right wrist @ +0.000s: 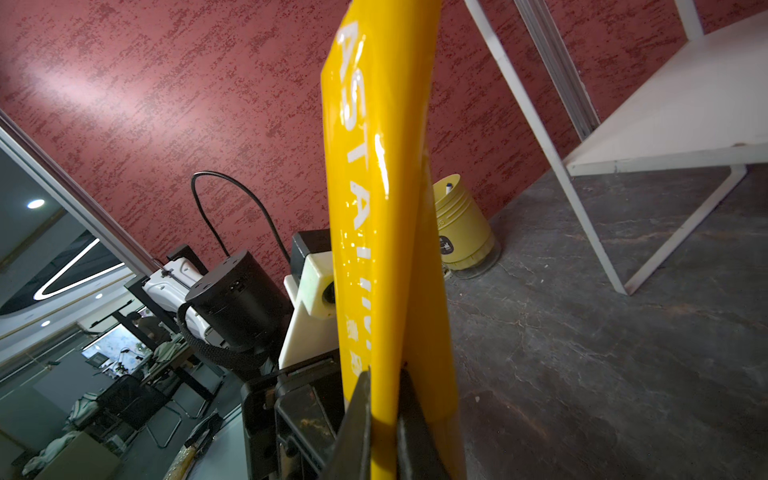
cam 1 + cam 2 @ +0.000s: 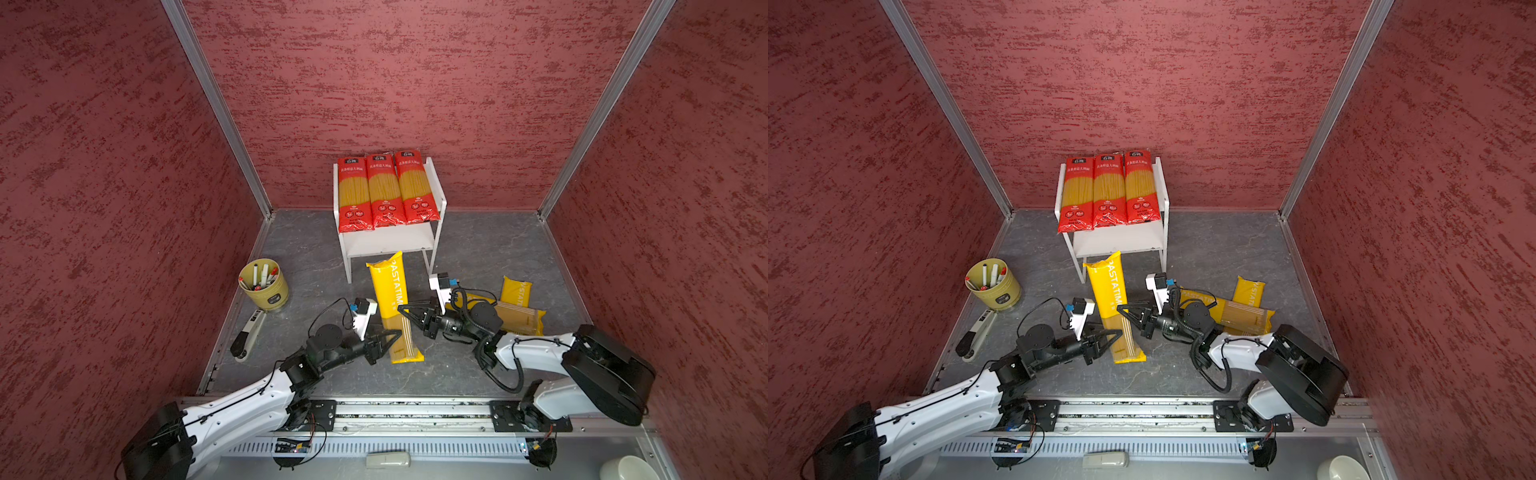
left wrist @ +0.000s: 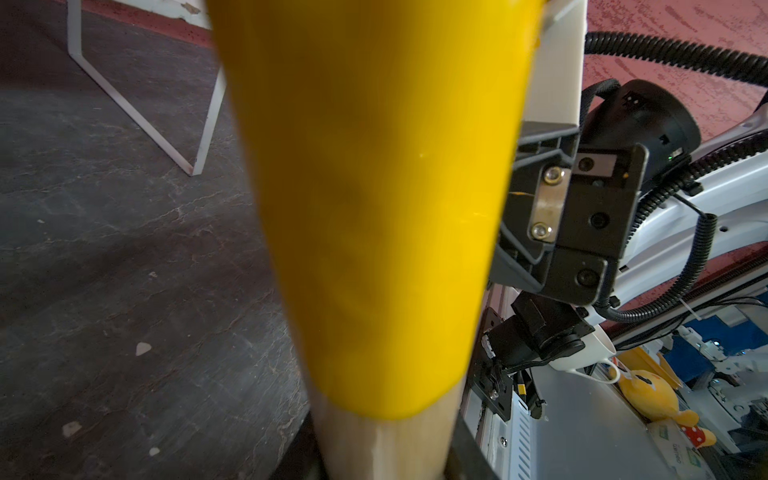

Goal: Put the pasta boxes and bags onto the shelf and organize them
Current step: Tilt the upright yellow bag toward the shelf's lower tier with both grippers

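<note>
Mid-frame in a top view, below the white shelf (image 2: 390, 245), the left end effector (image 2: 392, 338) and right end effector (image 2: 405, 311) both clench the yellow PASTATIME pack (image 2: 388, 286), which could twist or slip if they pull unevenly.

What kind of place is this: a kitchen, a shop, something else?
Probably a robot test cell in a lab or office: red walls on aluminium posts enclose a small grey floor, two arms stand on a rail, and the right wrist view shows desks and chairs outside.
</note>
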Controlling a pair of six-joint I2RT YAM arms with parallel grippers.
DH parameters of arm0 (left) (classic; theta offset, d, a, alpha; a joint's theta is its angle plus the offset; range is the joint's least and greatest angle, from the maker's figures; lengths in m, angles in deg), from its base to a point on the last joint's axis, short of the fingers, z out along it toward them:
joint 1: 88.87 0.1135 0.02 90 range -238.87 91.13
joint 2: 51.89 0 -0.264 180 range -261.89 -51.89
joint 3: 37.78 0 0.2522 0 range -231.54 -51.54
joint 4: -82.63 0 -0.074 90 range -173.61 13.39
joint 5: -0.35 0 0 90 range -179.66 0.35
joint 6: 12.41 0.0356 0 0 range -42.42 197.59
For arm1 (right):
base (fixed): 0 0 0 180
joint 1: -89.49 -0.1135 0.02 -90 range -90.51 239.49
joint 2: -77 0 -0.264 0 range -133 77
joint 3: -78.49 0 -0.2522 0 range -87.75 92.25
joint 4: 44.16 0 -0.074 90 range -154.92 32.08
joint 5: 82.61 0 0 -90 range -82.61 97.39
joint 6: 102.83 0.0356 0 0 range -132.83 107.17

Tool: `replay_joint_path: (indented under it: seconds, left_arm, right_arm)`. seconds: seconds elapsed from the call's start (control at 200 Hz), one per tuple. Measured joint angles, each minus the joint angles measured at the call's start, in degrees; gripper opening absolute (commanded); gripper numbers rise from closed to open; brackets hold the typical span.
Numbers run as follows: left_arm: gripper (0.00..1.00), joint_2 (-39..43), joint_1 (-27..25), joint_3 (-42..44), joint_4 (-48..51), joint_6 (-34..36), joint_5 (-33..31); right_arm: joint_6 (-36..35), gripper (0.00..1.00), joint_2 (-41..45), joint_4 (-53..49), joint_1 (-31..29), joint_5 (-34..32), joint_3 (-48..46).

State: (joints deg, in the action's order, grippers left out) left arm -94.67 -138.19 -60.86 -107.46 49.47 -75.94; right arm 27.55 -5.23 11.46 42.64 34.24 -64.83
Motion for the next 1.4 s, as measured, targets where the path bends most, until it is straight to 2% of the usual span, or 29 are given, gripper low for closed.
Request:
replay_joint_path:
  seconds: [0.25,0.501,0.761,1.002,1.142,1.403]
  left_arm:
    - [0.0,-0.5,0.02,0.13,2.25,-1.6,-2.1]
    - [0.0,-0.63,0.02,0.68,2.34,-2.51,-2.99]
    - [0.0,-1.77,-0.33,1.84,3.13,-4.02,-2.82]
    - [0.0,-1.84,-0.13,1.66,4.11,-5.64,-3.13]
    - [0.0,-2.97,1.97,-0.92,7.13,-8.09,-2.84]
    - [0.0,-11.06,10.6,-7.82,7.87,-15.1,1.6]
  right_arm:
    - [1.66,0.06,-4.15,2.6,-0.11,-1.97,0.0]
    - [2.14,0.14,-5.88,3.74,-0.28,-3.21,0.0]
    - [2.97,0.21,-7.04,5.73,0.37,-8.07,0.0]
    - [3.93,0.42,-6.75,5.33,0.72,-10.19,0.0]
    - [4.22,0.55,-4.37,2.99,1.07,-12.22,-1.01]
    - [5.6,0.62,0.04,-5.44,1.29,-14.64,-1.75]
